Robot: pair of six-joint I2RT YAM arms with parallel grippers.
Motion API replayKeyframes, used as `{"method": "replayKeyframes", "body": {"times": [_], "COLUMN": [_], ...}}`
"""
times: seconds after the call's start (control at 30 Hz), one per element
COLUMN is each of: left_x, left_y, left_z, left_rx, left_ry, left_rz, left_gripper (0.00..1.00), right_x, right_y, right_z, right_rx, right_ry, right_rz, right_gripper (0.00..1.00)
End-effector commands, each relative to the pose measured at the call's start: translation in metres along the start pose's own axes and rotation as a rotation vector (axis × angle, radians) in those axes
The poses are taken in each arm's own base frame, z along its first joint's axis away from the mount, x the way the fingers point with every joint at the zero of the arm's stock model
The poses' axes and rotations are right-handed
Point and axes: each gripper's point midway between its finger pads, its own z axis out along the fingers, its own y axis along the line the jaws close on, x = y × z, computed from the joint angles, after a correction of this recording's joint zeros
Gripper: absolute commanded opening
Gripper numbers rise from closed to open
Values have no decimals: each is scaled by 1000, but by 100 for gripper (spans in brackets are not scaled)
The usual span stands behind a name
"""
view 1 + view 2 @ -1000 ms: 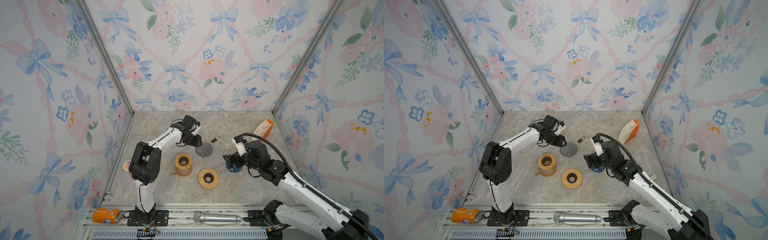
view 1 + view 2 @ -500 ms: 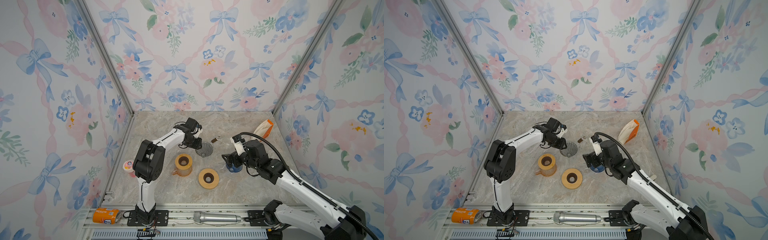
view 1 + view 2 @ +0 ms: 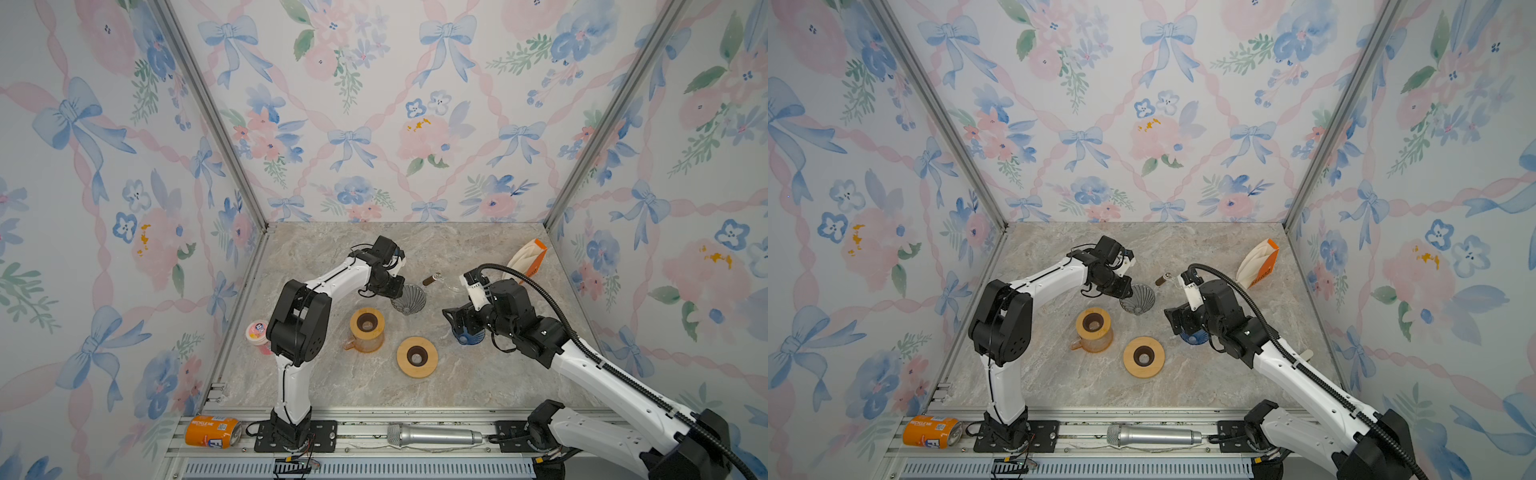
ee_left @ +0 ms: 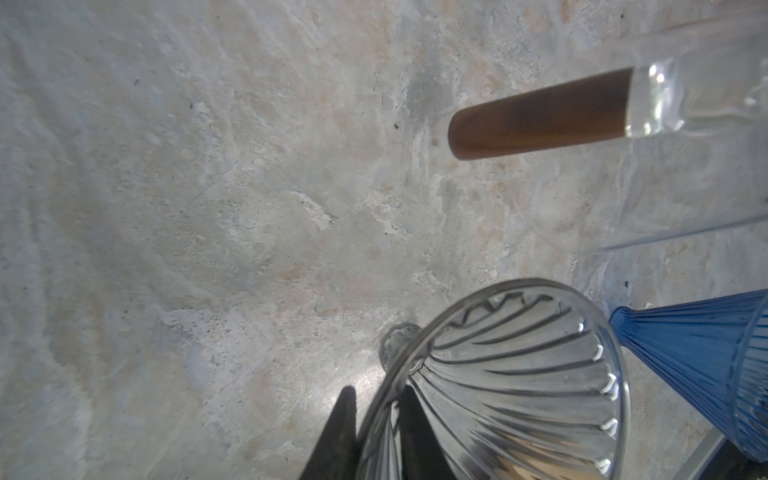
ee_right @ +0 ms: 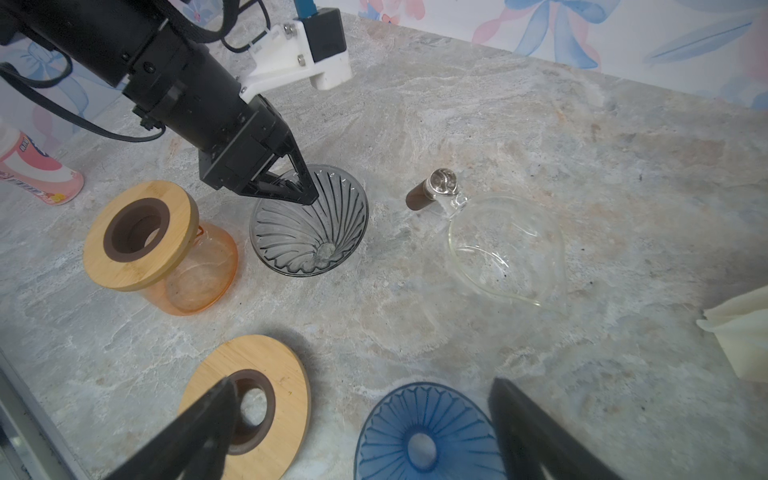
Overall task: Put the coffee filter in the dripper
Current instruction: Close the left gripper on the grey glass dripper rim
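The left arm [image 3: 332, 277] reaches out from its base with the elbow hunched high, the forearm stretched toward the middle of the tabletop [image 3: 340, 386] and the wrist tipped down. The left jaws stand narrow and straddle the rim of the grey glass dripper [image 3: 409, 298]. In the left wrist view one finger [image 4: 417, 436] sits inside the cone and the other outside it, with the rim running between them. Whether they already pinch the glass I cannot tell.

The right arm [image 3: 590, 361] comes in from the front right corner, with its wrist bent over. The right jaws are spread wide and hold nothing. They hang over the blue dripper [image 3: 467, 337], which stands just below them, between the fingers [image 5: 195, 428]. A wooden ring [image 5: 249, 399] lies flat just beside these jaws, on the side toward the left arm.

An orange jug [image 3: 365, 330] capped with a second ring stands near the left jaws. A clear glass pot [image 5: 507, 249] with a brown handle lies just beyond them.

The coffee filters [image 3: 524, 259], a pale stack in an orange-edged pack, lean out past the right jaws and well apart from both pairs. Both drippers show bare ribbed insides.
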Motion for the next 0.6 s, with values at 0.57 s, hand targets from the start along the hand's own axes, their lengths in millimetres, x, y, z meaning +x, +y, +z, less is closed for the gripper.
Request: {"method": "replayKeyframes", "body": {"times": [0.57], "left_x": [-20], "left_y": [-17], "left_z": [-19], "left_rx": [53], "left_ry": [-47], "left_rz": [-35], "left_gripper": [4], "right_x": [8], "right_y": [-5], "right_z": [-4], "right_rx": [13], "right_ry": [1], "right_rz": [39], "right_gripper": [96]}}
